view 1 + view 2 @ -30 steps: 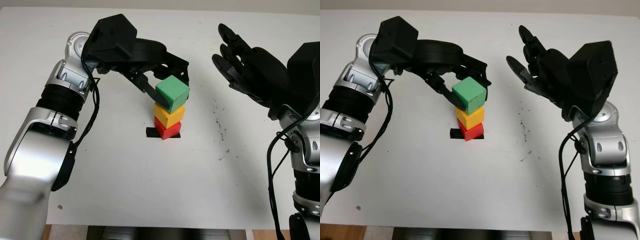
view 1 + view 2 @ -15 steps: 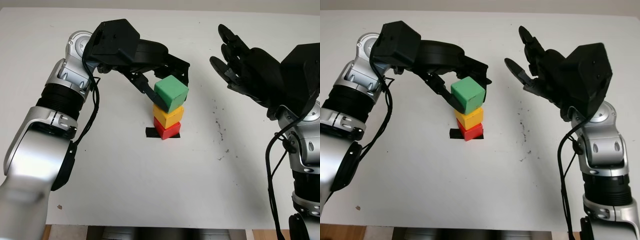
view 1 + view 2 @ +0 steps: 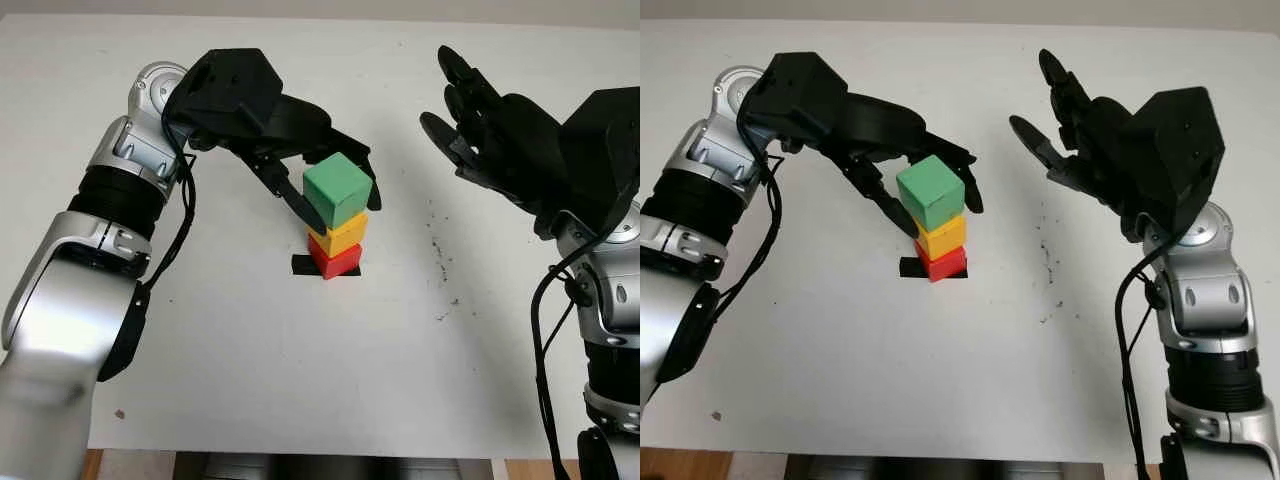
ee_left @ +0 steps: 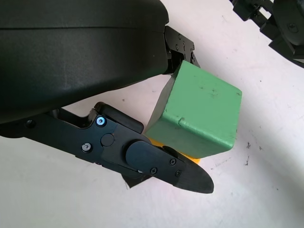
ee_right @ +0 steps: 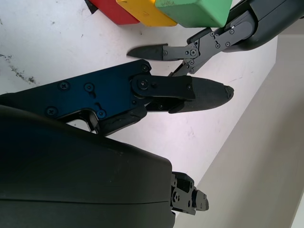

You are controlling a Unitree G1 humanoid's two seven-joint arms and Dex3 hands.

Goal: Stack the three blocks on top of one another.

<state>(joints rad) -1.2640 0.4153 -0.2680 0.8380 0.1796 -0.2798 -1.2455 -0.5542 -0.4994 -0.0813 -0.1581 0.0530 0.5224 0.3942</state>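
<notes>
Green block (image 3: 337, 191) on top of stack, sitting on yellow block (image 3: 340, 234), slightly twisted against it. Yellow block on red block (image 3: 336, 261); red block on black mark (image 3: 303, 266) at centre of white table (image 3: 300, 380). Left hand (image 3: 325, 180) around green block from left and far side: fingers (image 4: 156, 161) close along block's sides, contact uncertain, cannot tell if still gripping. Right hand (image 3: 480, 125) raised right of stack, well apart, open, holding nothing. Dark specks (image 3: 437, 250) on table right of stack.
</notes>
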